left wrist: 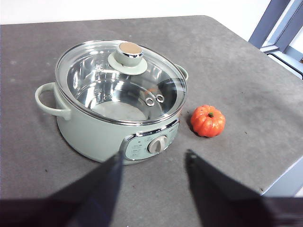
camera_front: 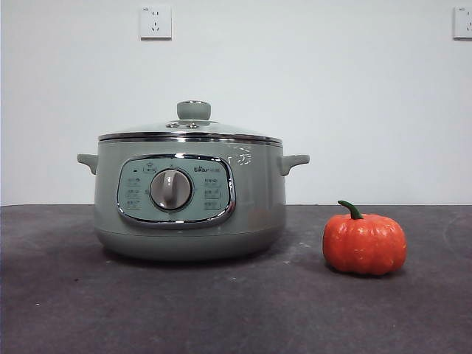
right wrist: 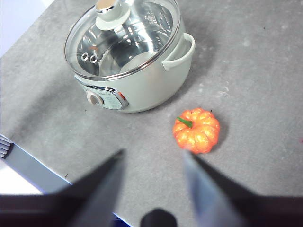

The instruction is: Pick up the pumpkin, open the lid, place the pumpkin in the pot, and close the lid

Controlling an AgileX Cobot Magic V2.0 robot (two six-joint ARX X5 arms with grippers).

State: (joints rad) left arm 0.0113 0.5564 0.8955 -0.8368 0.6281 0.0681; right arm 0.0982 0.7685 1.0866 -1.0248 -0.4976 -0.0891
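The pumpkin (camera_front: 364, 245) is sitting on the dark table (camera_front: 59, 310) just beside the pot (camera_front: 190, 199), on the side of the handle that is farthest from the dial, and it is not touching the pot. The lid (camera_front: 190, 133) is resting closed on the pot, so nothing of the task is done yet.

Both grippers are hanging above the table, empty, with their jaws spread. The right gripper (right wrist: 154, 158) is looking slantwise down at the pumpkin, which is lying just ahead of its jaws and slightly toward one of them; the left gripper (left wrist: 154, 163) is facing the pot's dial instead, with the pumpkin off to one side, beyond the pot's front. So the right arm is judged to be the nearer one for the pick (the left one seems better placed for the lid's knob (left wrist: 129, 49)).

The pumpkin is standing upright, its green stem (right wrist: 184, 122) curving up and leaning toward the pot. It is squat and nearly round, with no real long axis across the table, so the jaws could be closing across its ribs from almost any side.
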